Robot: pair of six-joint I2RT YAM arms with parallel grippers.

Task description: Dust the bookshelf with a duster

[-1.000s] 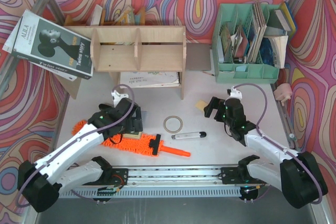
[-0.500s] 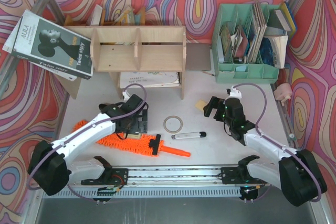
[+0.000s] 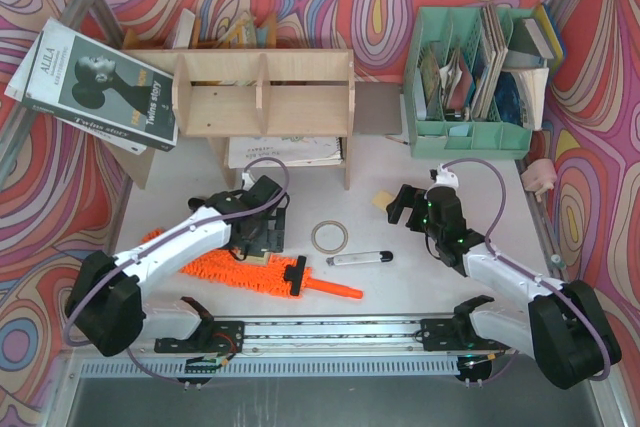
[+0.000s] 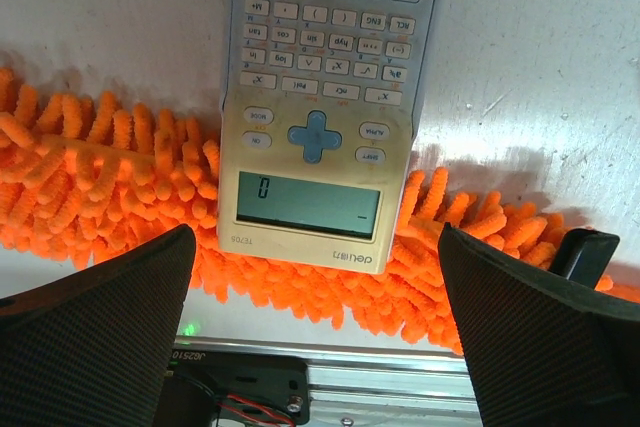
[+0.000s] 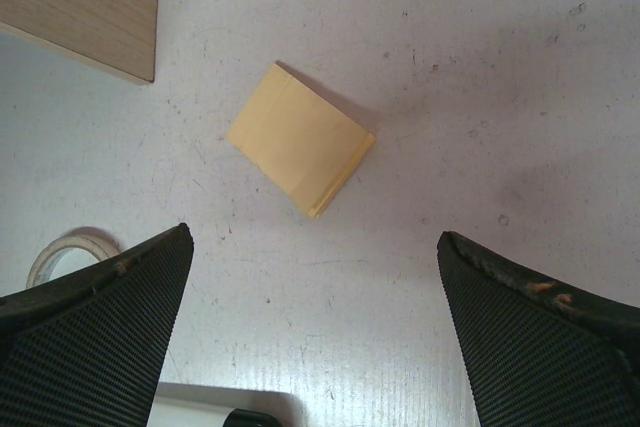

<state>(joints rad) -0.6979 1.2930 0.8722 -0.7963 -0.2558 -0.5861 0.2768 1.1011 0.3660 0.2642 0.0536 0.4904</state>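
The orange fluffy duster [image 3: 225, 269] lies flat on the table near the front, its black collar [image 3: 297, 277] and slim handle [image 3: 335, 290] pointing right. A cream calculator [image 4: 315, 147] lies partly on the fluff [image 4: 110, 177]. My left gripper [image 3: 262, 234] hovers open over the calculator and the duster, holding nothing; it also shows in the left wrist view [image 4: 315, 347]. The plywood bookshelf [image 3: 265, 97] stands at the back. My right gripper [image 3: 403, 205] is open and empty above a yellow sticky-note pad [image 5: 300, 137].
A mint-green file organiser [image 3: 470, 137] stands back right. A magazine [image 3: 95, 87] leans on the shelf's left end, and a notebook [image 3: 285, 152] lies under the shelf. A tape ring [image 3: 329, 237] and a silver-black pen-like tool [image 3: 360, 258] lie mid-table.
My left gripper has moved right and slightly away along the duster, over the calculator. The right arm has barely moved.
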